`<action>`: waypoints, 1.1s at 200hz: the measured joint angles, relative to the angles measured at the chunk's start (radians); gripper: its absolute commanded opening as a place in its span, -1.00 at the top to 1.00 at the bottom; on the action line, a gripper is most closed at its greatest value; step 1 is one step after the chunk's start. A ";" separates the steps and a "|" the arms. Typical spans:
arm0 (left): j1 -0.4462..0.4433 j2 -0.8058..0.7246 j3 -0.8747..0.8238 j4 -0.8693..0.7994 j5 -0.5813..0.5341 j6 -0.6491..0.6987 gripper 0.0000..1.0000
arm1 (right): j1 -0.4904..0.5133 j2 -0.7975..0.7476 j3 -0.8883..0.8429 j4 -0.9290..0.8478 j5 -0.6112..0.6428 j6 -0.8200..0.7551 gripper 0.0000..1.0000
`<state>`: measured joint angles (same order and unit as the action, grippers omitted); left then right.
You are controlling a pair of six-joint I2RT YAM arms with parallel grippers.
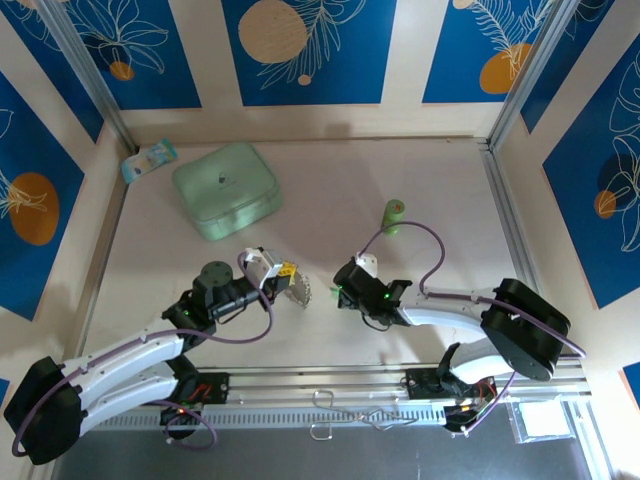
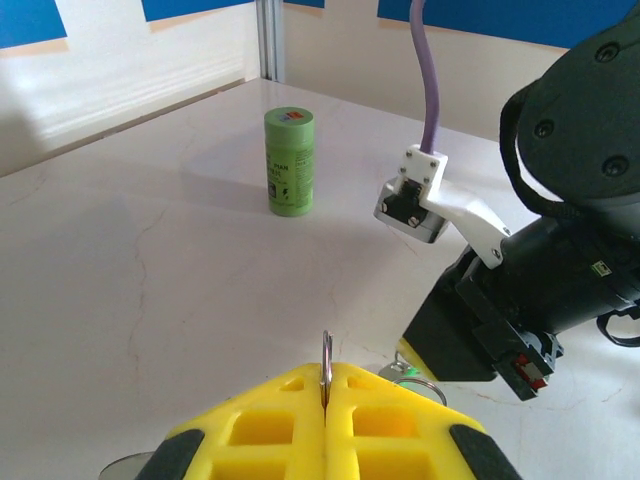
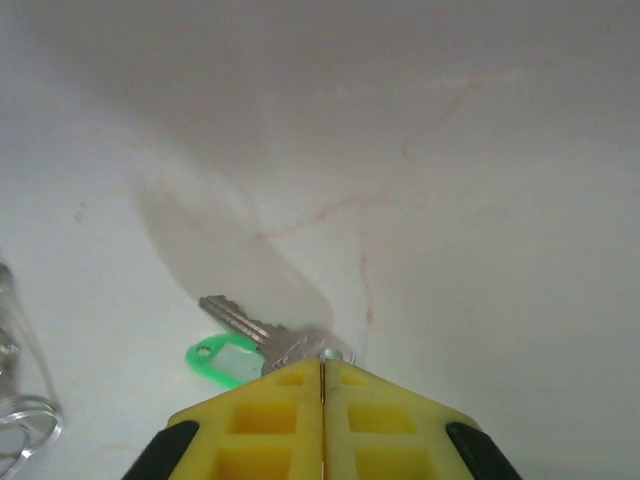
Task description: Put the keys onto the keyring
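Yellow-fingered, the left gripper (image 2: 326,385) is clamped on the keyring (image 2: 326,352), a thin silver loop standing edge-on between its jaws. The right gripper (image 3: 322,372) has its jaws pressed together at the head of a silver key (image 3: 250,325), which lies on the table (image 1: 330,180) with its blade pointing to 10 o'clock and its green tag (image 3: 220,360) at 8 o'clock. Whether the key is pinched I cannot tell. Seen from above, the mint-green box (image 1: 226,188) sits at 11 o'clock from the left gripper, lid shut, contents hidden. A green cylinder (image 1: 394,215) stands at 1 o'clock from the right gripper.

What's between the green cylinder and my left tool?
Only bare table between green cylinder and left tool, per the left wrist view.
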<state>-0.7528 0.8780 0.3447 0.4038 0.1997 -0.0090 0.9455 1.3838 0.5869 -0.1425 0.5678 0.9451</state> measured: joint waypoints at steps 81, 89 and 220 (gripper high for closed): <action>0.000 0.000 0.000 0.000 0.000 0.011 1.00 | -0.079 -0.023 0.000 -0.103 -0.151 -0.039 0.33; 0.000 0.000 0.000 0.000 0.000 0.011 1.00 | -0.099 -0.028 0.000 -0.110 -0.177 -0.061 0.32; 0.000 0.000 0.000 0.000 0.001 0.018 1.00 | -0.357 0.065 0.131 -0.238 -0.578 -0.509 0.19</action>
<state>-0.7528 0.8780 0.3447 0.4034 0.2008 0.0090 0.5884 1.4490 0.7181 -0.3805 -0.0097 0.4366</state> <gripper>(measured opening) 0.056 0.402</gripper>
